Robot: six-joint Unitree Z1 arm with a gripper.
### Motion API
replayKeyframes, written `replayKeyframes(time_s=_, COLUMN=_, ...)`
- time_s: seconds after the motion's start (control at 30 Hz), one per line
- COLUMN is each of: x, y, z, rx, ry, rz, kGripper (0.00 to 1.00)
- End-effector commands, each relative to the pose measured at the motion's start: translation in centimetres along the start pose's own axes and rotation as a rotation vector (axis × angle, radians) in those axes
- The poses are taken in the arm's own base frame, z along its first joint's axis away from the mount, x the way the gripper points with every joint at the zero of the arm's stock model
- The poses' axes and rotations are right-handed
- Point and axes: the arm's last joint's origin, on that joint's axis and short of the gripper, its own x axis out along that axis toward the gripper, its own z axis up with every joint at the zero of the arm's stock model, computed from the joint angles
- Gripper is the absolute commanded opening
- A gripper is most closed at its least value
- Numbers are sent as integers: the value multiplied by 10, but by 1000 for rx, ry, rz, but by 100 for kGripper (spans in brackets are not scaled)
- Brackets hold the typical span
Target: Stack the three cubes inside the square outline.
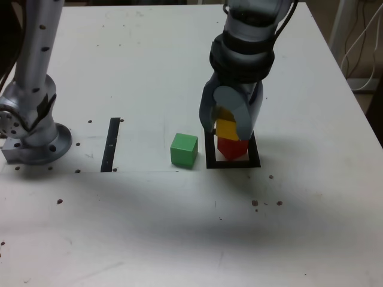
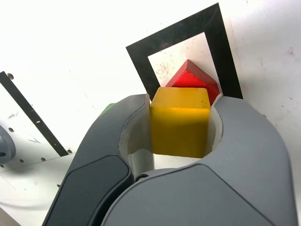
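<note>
My gripper (image 1: 232,133) is shut on the yellow cube (image 1: 225,128), which it holds directly over the red cube (image 1: 232,148). The red cube stands inside the black square outline (image 1: 233,163). Whether the yellow cube rests on the red one I cannot tell. In the wrist view the yellow cube (image 2: 180,121) sits clamped between the two grey fingers (image 2: 108,141), with the red cube (image 2: 195,80) and the outline (image 2: 174,28) behind it. The green cube (image 1: 184,150) lies on the table just to the exterior view's left of the outline; only a sliver of this green cube (image 2: 108,108) shows in the wrist view.
A straight black strip (image 1: 111,145) lies on the white table (image 1: 179,227) further to the exterior view's left. The arm's grey base (image 1: 33,128) stands at the far left edge. Small screw holes dot the tabletop.
</note>
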Motion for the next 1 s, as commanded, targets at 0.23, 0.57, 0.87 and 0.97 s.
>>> replayKeyframes(time_s=0.23, x=5, y=3, z=2, rx=2, ry=9, rz=-10, kGripper=32)
replayKeyframes(time_s=0.57, x=4, y=3, z=7, rx=4, ry=-17, rz=-21, kGripper=34)
replayKeyframes(time_s=0.87, x=7, y=3, z=8, rx=3, ry=-17, rz=-22, kGripper=44)
replayKeyframes(time_s=0.97, x=8, y=4, z=7, rx=1, ry=-8, rz=-22, kGripper=61)
